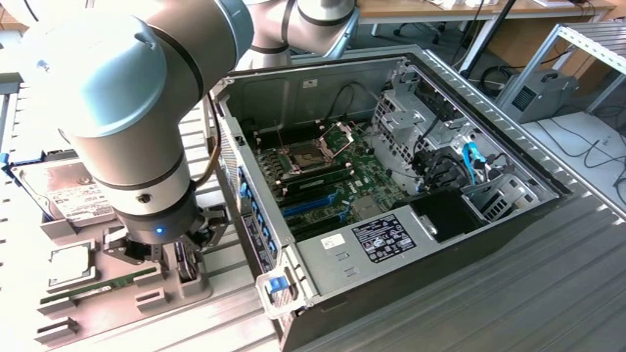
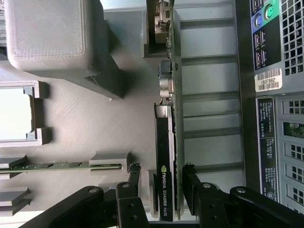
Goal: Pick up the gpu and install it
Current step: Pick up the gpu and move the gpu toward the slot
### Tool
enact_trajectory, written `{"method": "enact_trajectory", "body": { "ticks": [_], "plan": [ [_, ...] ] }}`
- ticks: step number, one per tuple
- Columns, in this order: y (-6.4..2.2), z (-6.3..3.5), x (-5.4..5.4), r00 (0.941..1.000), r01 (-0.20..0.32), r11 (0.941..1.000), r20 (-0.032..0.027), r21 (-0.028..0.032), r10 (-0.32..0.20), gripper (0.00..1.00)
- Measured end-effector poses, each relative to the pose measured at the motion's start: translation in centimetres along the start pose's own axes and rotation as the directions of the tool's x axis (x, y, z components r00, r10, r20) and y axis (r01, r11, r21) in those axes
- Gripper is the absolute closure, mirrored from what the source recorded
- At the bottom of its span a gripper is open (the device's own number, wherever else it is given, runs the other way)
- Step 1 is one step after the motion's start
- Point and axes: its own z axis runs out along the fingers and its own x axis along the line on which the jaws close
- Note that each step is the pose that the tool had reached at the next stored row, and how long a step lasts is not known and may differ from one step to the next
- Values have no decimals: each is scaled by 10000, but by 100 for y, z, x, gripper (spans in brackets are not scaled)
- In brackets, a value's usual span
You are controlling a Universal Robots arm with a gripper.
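The gpu [image 2: 166, 156] stands on edge in a grey holder [image 2: 95, 128] just beside the computer case [image 1: 440, 293].
It looks light, stiff and fragile, best pinched across its 2 flat faces; the gripper [image 2: 161, 167] straddles it, jaws spread, gripping nothing. A ribbed metal table [image 1: 547, 279] lies under the case, a workshop bench [image 1: 430, 10] beyond it.

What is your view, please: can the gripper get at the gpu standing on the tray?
Probably yes. The open gripper has a finger on each side of the gpu, which stands on edge in the grey tray, with nothing between them; the memory stick lies off to one side.
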Motion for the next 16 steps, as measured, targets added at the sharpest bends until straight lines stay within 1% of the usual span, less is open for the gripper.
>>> {"method": "enact_trajectory", "body": {
  "ticks": [16],
  "plan": [
    [-1,42,1,10000,0,10000,1,-1,0,52]
  ]
}}
